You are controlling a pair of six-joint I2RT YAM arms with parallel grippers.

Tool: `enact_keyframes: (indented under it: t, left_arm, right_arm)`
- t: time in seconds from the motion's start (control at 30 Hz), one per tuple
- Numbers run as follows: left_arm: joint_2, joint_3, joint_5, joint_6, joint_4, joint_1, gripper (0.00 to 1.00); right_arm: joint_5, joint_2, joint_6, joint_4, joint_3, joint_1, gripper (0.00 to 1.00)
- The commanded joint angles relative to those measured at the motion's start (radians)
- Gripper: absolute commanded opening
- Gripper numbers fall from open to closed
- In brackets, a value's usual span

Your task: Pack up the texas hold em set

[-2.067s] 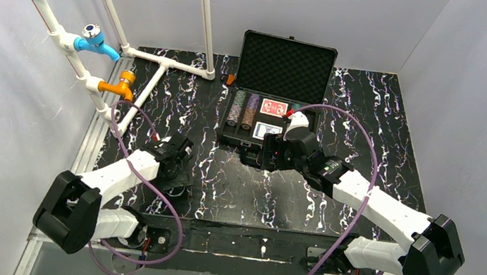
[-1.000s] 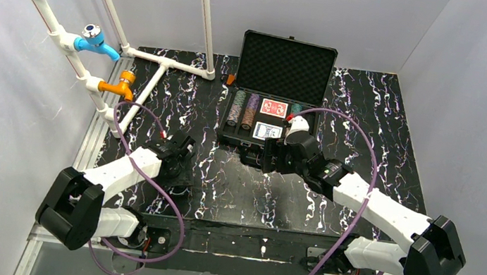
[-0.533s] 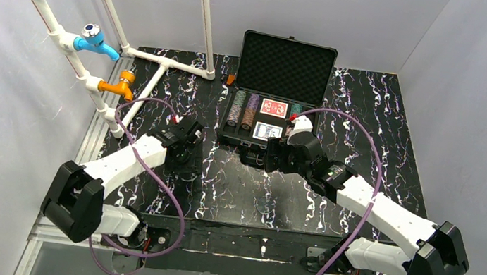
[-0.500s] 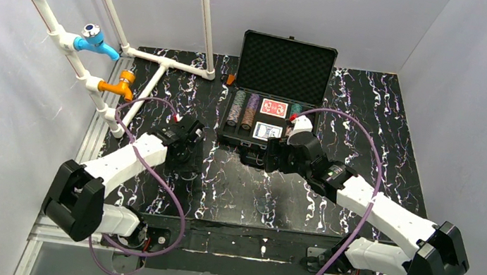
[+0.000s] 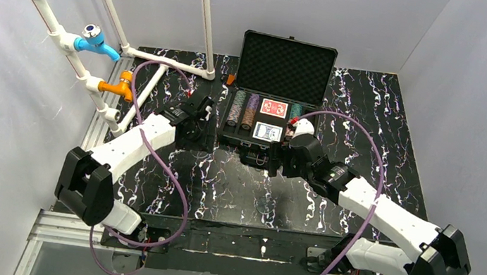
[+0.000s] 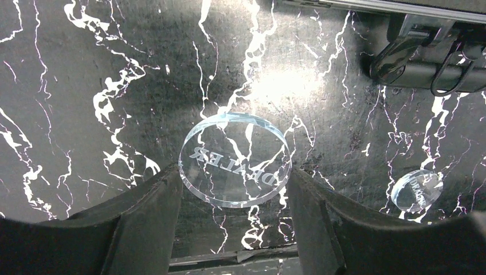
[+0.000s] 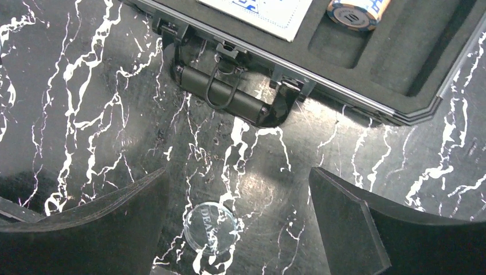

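Two tools attend the black hard-shell briefcase (image 5: 284, 68), which stands open at the far centre of the surface (image 5: 370, 126): left tool (image 5: 195, 118) beside its left wall, right tool (image 5: 274, 161) at its near edge. From the left wrist, that tool pinches a clear round acrylic dealer button (image 6: 234, 158) by its rim; the button is probably light, stiff and slick. From the right wrist, that tool is spread wide and empty, with a second clear dealer disc (image 7: 211, 228) lying flat below it, near of the carry handle (image 7: 229, 97).
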Motion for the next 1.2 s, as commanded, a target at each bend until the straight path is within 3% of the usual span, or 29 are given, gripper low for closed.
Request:
enact_keyframes:
  t: [0.0,0.47,0.6,0.87,1.17]
  left_arm:
    - [0.018,0.054,0.010,0.045,-0.036,-0.006,0.00]
    - [0.131,0.227,0.160,0.033,-0.075,-0.006,0.00]
    - [0.213,0.341,0.177,0.043,-0.115,-0.008,0.00]
    - [0.408,0.612,0.230,0.080,-0.157,-0.011,0.00]
    - [0.711,0.963,0.340,0.060,-0.141,-0.024,0.00]
  right_arm:
    - [0.035,-0.069,0.018,-0.069,0.033,0.002,0.98]
    - [0.130,-0.299,0.142,-0.147,-0.017,0.002,0.98]
    - [0.177,-0.254,0.166,-0.192,0.029,0.002,0.98]
    - [0.218,-0.175,0.166,-0.109,0.049,0.001,0.98]
    - [0.264,-0.168,0.195,-0.169,0.090,0.002,0.98]
